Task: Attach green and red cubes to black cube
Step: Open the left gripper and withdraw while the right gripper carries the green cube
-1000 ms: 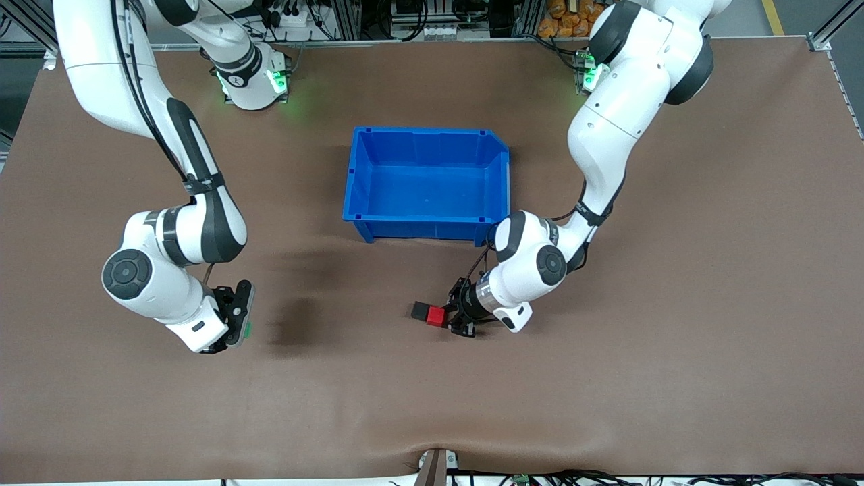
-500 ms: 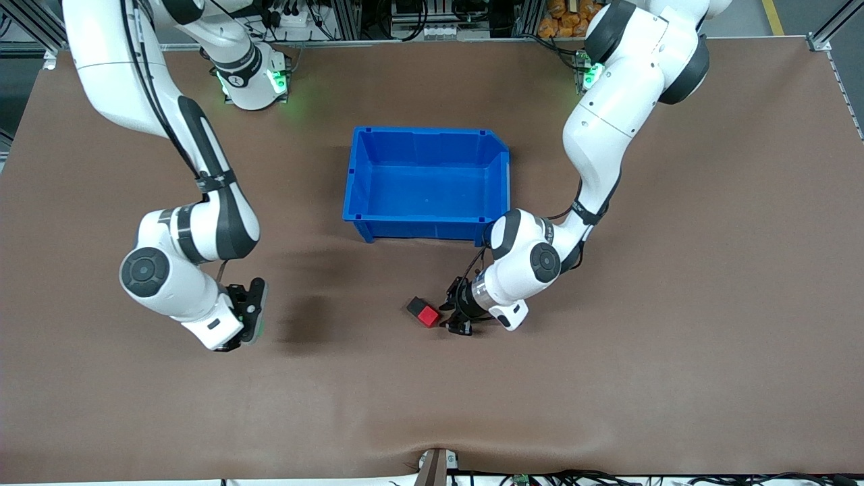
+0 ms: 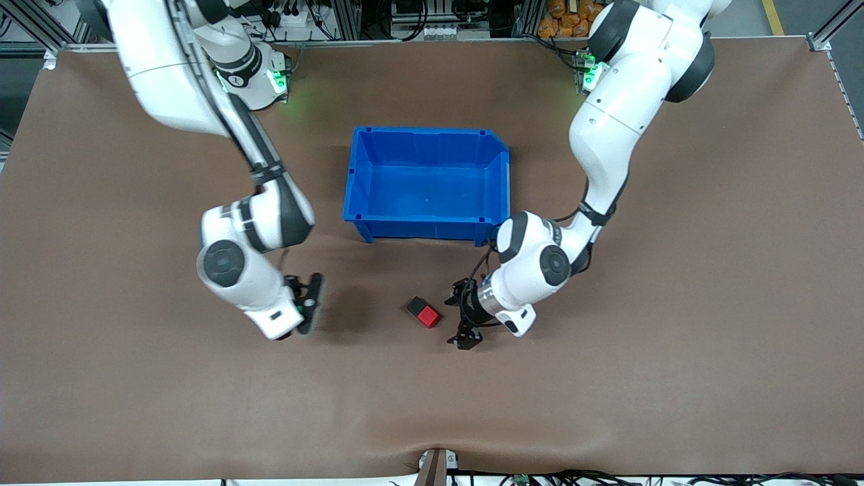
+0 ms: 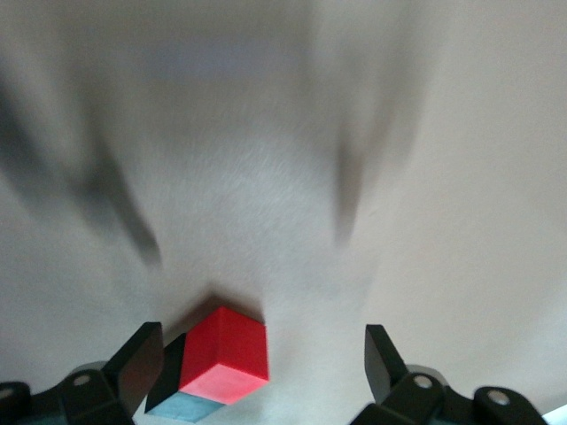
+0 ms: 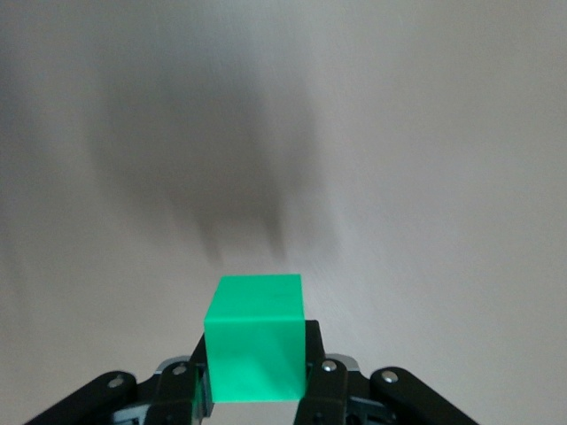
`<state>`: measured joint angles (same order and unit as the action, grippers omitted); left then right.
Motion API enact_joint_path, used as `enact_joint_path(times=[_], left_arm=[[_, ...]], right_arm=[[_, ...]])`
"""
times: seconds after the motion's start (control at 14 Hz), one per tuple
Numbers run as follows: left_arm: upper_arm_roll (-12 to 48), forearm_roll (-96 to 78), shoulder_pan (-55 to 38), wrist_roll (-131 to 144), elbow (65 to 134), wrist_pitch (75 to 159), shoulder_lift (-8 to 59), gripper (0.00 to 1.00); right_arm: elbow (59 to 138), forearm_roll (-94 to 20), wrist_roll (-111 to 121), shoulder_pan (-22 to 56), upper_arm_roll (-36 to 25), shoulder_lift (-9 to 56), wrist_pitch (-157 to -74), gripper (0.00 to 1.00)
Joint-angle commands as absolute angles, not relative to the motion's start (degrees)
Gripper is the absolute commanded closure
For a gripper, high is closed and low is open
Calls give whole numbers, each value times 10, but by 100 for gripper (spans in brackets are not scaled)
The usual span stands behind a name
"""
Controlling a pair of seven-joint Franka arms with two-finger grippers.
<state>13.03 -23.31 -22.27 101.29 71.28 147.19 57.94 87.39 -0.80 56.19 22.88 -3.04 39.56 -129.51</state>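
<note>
Left gripper (image 3: 464,322) spread wide, empty — just beside red cube (image 3: 428,316), which touches black cube (image 3: 416,306) on the table (image 3: 675,337), nearer the camera than blue bin (image 3: 496,175). Right gripper (image 3: 307,304) clenched on green cube (image 5: 255,338) — above the table.

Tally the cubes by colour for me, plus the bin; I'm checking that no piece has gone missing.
Red cube: 1
Black cube: 1
Green cube: 1
Blue bin: 1
Total: 4
</note>
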Motion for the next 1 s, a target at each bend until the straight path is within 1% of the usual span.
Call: enact_joint_path(times=[0.0,0.43,0.64,0.93], left_arm=[[128,-232,-200,1016,719,1434,558,0],[127,-214,-200,1015,717,1434,551,0],[132,-159,-180,1014,717,1390,536,0],[139,-157,-151,1013,717,1368,520,0]], right_arm=[[854,4,440,257,-35,412,-1287,100],[854,-8,226,292,-35,424,-1284,100],[853,-6,162,311,-35,435,-1285,100],[835,-7,110,334,-34,450,-1285,100]])
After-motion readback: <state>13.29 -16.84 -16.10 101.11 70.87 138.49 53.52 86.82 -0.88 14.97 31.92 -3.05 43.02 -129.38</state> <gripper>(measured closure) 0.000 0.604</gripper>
